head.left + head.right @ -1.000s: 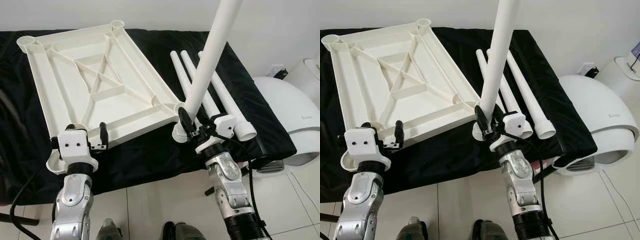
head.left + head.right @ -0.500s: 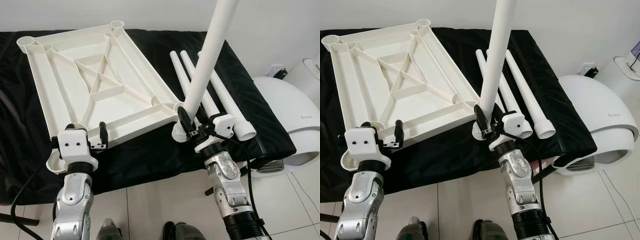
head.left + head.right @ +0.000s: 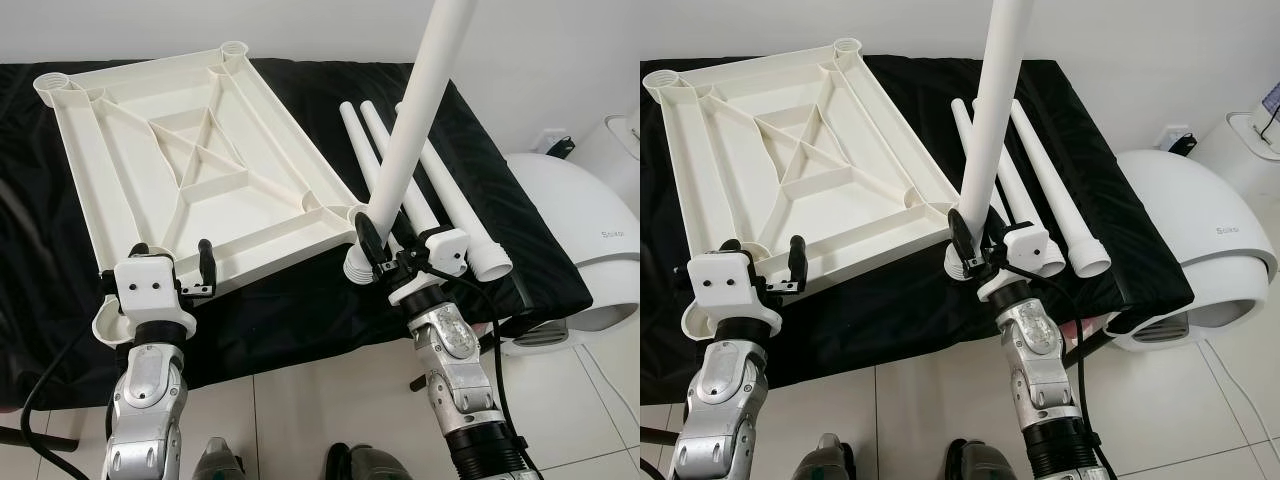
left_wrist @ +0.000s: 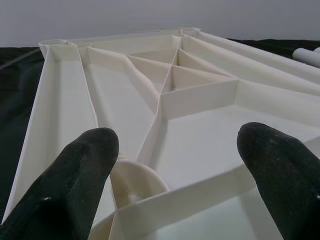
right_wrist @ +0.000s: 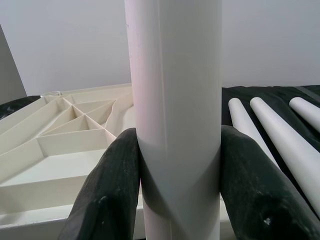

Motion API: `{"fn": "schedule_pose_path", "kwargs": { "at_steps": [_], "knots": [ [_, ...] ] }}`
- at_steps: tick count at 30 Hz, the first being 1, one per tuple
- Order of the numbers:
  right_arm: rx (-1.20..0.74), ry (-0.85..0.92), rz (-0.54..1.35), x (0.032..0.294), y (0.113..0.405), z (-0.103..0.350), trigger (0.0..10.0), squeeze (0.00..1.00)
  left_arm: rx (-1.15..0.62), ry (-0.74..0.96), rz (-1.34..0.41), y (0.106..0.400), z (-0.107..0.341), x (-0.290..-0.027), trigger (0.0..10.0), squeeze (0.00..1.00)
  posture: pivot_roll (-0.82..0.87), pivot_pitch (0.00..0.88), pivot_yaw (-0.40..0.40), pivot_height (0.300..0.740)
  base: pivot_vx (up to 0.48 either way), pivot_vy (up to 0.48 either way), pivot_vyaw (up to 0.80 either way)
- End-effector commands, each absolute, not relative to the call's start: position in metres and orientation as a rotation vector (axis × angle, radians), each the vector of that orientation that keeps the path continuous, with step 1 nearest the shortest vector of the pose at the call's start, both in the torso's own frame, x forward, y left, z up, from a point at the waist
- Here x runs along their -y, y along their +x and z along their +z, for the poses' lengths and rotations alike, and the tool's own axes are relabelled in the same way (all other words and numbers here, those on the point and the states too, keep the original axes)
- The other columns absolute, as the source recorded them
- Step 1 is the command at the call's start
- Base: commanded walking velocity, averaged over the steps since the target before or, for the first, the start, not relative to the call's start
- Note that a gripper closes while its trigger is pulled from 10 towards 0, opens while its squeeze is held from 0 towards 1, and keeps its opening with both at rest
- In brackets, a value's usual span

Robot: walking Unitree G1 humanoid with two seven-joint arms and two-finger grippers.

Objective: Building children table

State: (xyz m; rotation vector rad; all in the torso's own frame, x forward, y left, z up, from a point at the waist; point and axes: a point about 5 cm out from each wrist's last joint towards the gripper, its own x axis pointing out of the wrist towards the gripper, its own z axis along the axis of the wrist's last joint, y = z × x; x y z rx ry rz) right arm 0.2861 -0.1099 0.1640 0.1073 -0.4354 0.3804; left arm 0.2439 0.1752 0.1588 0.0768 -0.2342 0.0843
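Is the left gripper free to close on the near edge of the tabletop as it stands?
Probably yes. The left gripper is open, its fingers over the ribs just past the near-left corner socket of the upturned tabletop, with nothing between them. The right gripper, holding a leg, stands clear.

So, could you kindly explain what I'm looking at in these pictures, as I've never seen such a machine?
It is a humanoid robot with two silver arms. Two pictures come from its head, looking down; the others come from cameras on its wrists. On a black cloth lies an upside-down white tabletop, with three white legs beside it. The right gripper clamps a fourth leg upright at the tabletop's near right corner. The left gripper, jaws open, sits at the near left corner.
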Motion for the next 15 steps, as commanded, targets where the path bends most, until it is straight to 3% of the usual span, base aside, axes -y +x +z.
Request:
{"fn": "schedule_pose_path", "kwargs": {
  "at_steps": [1, 15],
  "knots": [
    [0.41, 0.106, 0.368, 0.113, 0.288, 0.16, 10.0, 0.0, 0.254, 0.087, 0.076, 0.245, 0.166, -0.173, 10.0, 0.0, 0.13, 0.145, -0.059, 0.74, 0.0, 0.0, 0.0],
    [0.467, 0.109, 0.375, 0.113, 0.29, 0.179, 10.0, 0.0, 0.297, 0.112, -0.045, 0.253, 0.177, -0.155, 10.0, 0.0, 0.13, 0.15, -0.062, 0.74, 0.0, 0.0, 0.0]
  ]
}}
